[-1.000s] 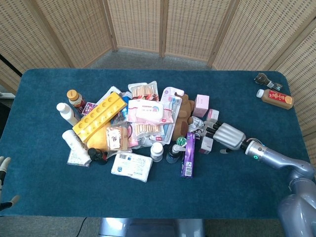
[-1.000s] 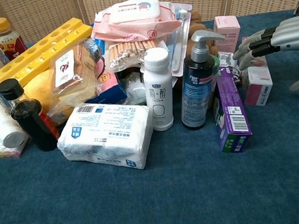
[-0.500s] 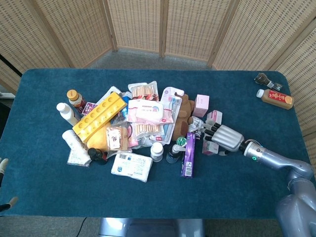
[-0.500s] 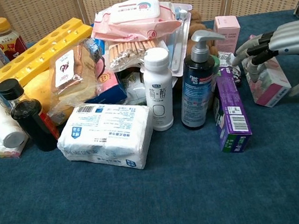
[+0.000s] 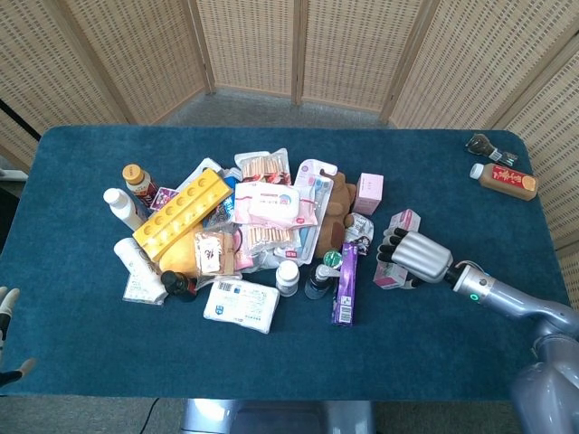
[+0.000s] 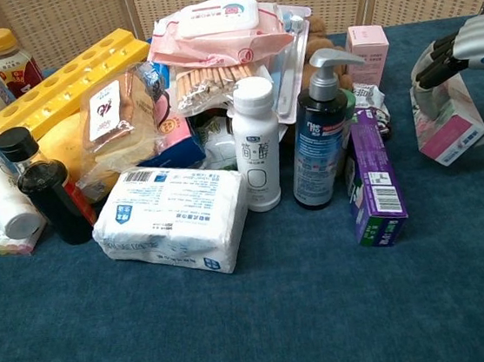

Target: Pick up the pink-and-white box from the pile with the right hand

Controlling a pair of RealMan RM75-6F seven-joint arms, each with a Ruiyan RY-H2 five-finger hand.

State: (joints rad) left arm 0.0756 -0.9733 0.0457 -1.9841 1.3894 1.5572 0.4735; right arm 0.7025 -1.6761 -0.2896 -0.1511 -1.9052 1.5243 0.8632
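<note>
The right hand (image 5: 414,254) has its fingers wrapped over the pink-and-white box (image 6: 451,125), which sits tilted just right of the purple carton (image 6: 374,178) at the pile's edge, its long axis running away from the robot.

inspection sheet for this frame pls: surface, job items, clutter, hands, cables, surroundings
Surface: dark blue carpet-like tabletop.
Job's things: pink-and-white cardboard box, tilted, apart from the pile, gripped by the right hand; whether it is off the table cannot be told.
Clutter: pile holding a yellow plastic tray, white tissue pack, dark pump bottle, purple carton, pink wipes pack; a second plain pink box upright at the pile's edge; brown bottle lying in the far right corner.
Hands: right hand's fingers curl over the box; left hand at the table's left edge, holding nothing.
Cables: a thin black cable on the floor at the table's near edge.
Surroundings: woven wicker screen panels behind.
</note>
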